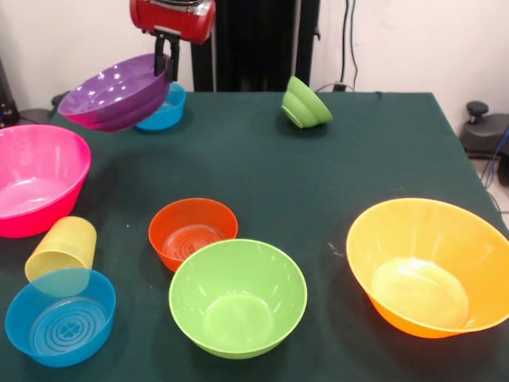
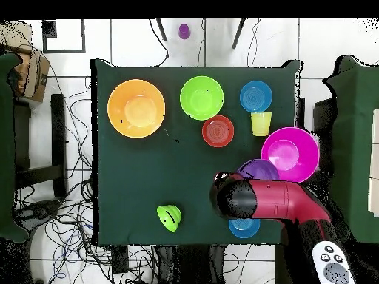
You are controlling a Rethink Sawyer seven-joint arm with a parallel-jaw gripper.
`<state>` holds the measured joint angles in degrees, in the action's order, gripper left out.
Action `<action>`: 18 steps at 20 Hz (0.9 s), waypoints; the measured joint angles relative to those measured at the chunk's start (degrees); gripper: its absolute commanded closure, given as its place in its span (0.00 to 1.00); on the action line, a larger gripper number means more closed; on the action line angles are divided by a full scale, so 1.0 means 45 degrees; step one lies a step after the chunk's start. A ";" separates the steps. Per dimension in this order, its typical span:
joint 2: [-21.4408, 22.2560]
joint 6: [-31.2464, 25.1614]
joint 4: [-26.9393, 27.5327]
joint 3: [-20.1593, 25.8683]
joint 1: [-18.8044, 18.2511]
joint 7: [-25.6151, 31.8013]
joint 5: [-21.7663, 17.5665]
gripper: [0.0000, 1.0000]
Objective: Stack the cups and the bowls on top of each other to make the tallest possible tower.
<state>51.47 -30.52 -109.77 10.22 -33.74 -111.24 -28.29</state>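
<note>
So the gripper (image 1: 165, 57) has its fingers pinched on the rim of the purple bowl (image 1: 118, 97), which hangs tilted above the table. Right behind and under that bowl sits a small blue bowl (image 1: 167, 111); nothing else crowds the fingers. The big pink bowl (image 1: 36, 179) is off to the side nearer the camera.

Count: one purple, one pink, one big orange bowl (image 1: 421, 267), two lime green (one upright (image 1: 237, 296), one tipped on its side (image 1: 305, 103)), one red-orange bowl (image 1: 192, 231), two blue, and one yellow cup (image 1: 62, 251) lying against the second blue bowl (image 1: 60, 317).

It's a dark green table (image 1: 262, 171), white wall behind, cables on the tiled floor (image 2: 66, 244).
</note>
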 measured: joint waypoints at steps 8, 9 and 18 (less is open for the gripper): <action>0.0158 -0.0003 -0.0296 -0.0051 0.0898 -0.0003 0.0243 1.00; 0.0154 0.0000 -0.0333 -0.0073 0.1187 -0.0005 0.0383 1.00; -0.0065 0.0003 -0.0386 -0.0585 0.4319 -0.1020 0.2186 1.00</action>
<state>51.18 -30.51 -111.51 7.59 -14.30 -115.83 -18.45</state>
